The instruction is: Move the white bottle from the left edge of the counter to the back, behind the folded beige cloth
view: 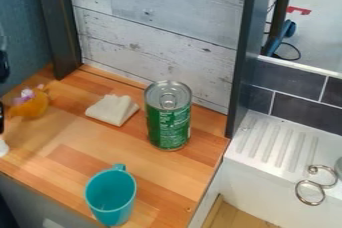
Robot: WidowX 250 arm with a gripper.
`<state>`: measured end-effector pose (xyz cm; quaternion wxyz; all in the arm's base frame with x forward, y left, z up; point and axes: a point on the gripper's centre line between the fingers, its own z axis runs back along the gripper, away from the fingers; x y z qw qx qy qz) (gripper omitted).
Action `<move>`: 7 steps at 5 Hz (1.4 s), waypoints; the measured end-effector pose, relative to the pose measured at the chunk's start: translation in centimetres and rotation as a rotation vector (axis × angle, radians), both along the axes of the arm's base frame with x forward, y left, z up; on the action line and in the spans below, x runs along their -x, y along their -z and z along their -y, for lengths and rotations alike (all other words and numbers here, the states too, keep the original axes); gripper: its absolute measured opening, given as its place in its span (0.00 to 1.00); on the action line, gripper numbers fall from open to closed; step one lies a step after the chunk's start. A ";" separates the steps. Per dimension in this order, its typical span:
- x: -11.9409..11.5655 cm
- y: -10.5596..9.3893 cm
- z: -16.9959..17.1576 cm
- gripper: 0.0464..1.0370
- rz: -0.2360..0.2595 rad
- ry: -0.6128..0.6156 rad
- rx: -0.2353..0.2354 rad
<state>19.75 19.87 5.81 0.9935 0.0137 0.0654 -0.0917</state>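
Far left of the green can [168, 128], the pincer [2, 121] is seen near a white object [3, 148]; its opening and hold cannot be told. An orange item [31, 107] is placed left of the can; progress cannot be judged.

Can [168, 124] — shiny metal top, smooth green side with glossy look. Cup [111, 197] — smooth blue-green, looks like plastic, a bit shiny. Counter [73, 137] — wood strips, smooth, soft shine. Wall [167, 32] — pale boards, look like wood, rough marks and dark spots. Cloth [112, 110] — white, matt, soft folds. Dark tiles [304, 111] — smooth. Sink [267, 147] — white, smooth, raised lines on top. Curly rings [310, 192] — shiny metal.
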 end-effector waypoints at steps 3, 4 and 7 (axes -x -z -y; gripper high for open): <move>-0.1 2.5 -0.9 0.87 -0.051 0.009 -0.009; -0.3 2.5 -1.1 0.63 -0.036 0.002 -0.021; -1.0 -2.7 0.4 0.55 0.044 -0.045 -0.015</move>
